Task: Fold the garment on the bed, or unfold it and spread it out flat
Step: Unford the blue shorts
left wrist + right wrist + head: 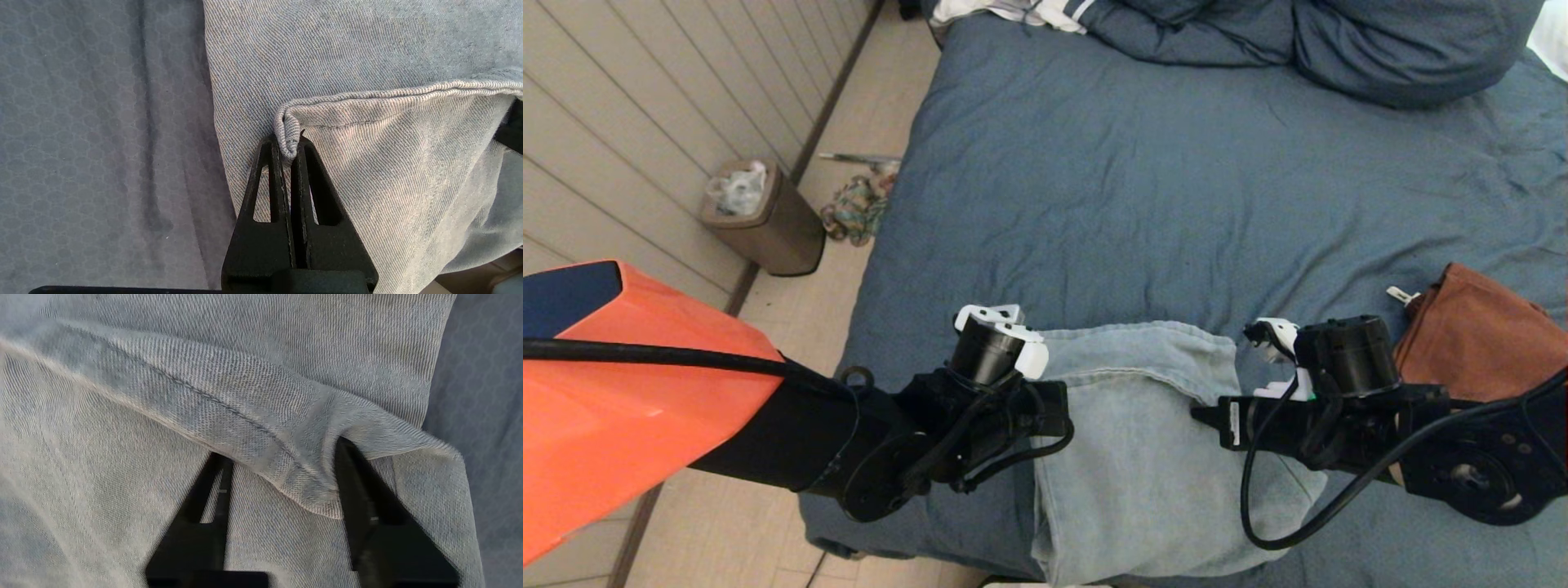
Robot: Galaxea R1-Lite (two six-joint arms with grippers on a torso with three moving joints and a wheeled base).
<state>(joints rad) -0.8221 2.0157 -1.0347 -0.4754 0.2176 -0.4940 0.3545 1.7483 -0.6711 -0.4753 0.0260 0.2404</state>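
Light denim garment (1135, 441) is laid on the bed (1176, 196) at its near edge, between both arms. Left gripper (288, 151) is clamped on a hem corner of it. Right gripper (282, 477) is spread, a denim fold draped between its fingers (359, 486), not pinched. Brown cloth (1478, 327) lies right. A bin (764, 216) on the floor holds crumpled whitish plastic (737, 192).
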